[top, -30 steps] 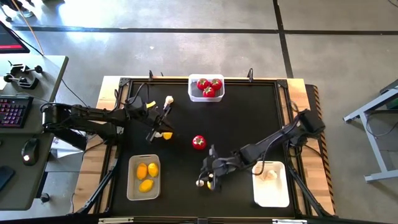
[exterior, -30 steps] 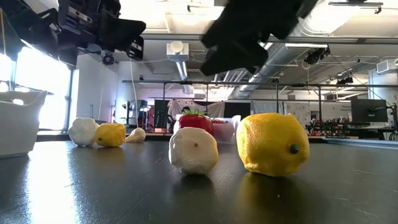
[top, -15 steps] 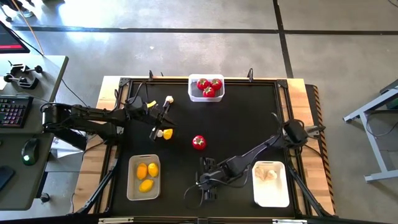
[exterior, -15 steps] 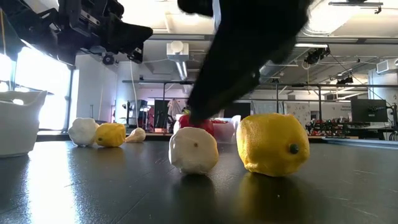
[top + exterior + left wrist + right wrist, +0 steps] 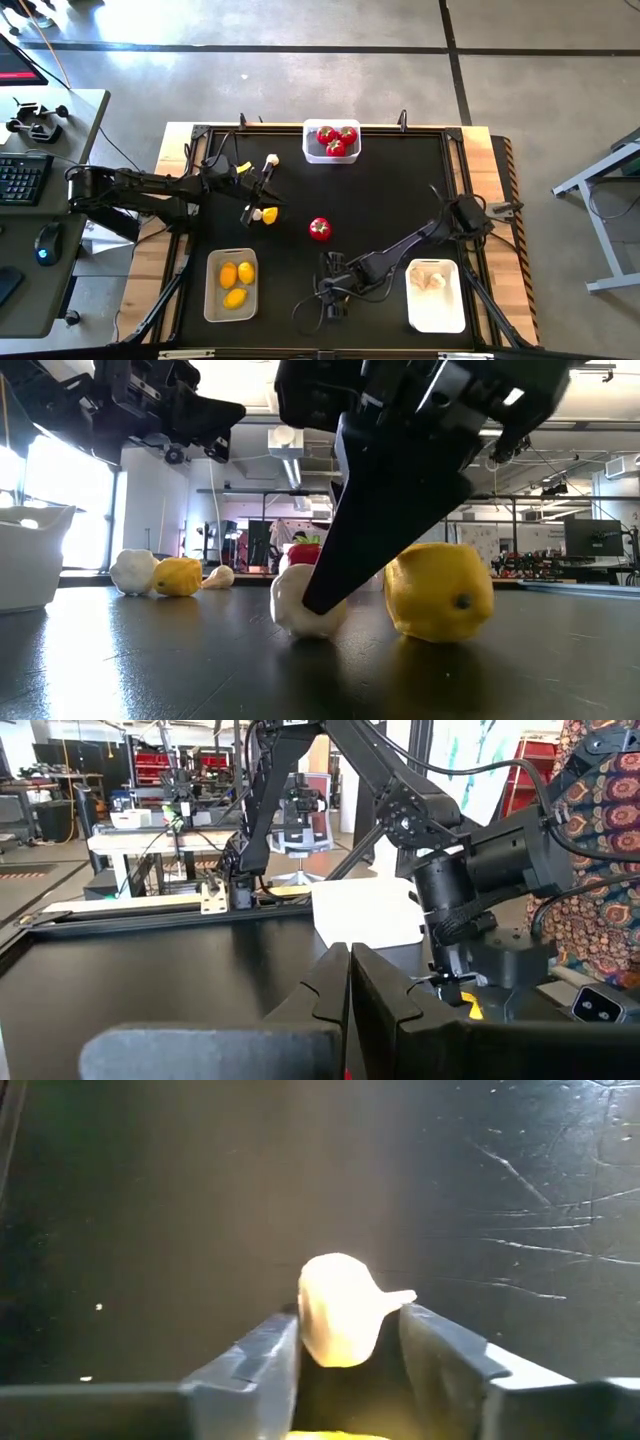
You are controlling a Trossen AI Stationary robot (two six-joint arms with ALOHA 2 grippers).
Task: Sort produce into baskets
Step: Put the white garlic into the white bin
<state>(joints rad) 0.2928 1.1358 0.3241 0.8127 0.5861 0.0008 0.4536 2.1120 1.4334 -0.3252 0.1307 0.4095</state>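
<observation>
Grasp step of the sorting task. The right claw (image 5: 345, 1355) is down at the black table (image 5: 400, 190), near its front edge, with one finger (image 5: 250, 1365) on each side of an off-white garlic bulb (image 5: 340, 1320); the fingers lie just beside or touching the bulb, but a firm grip cannot be told. A lemon (image 5: 440, 590) rests just beside the garlic on the table. The white basket (image 5: 436, 297), already holding garlic, stands near the right claw; the beige basket (image 5: 231, 285) holds lemons and the clear basket (image 5: 331, 141) holds tomatoes. One tomato (image 5: 319, 229) lies loose at mid-table, and a lemon and a garlic piece lie below the left claw (image 5: 350, 1010), which hangs closed and empty above the table's left part. The next move likely calls for completing the closure on the garlic without nudging the adjacent lemon, then a lift and a short carry to the white basket.
</observation>
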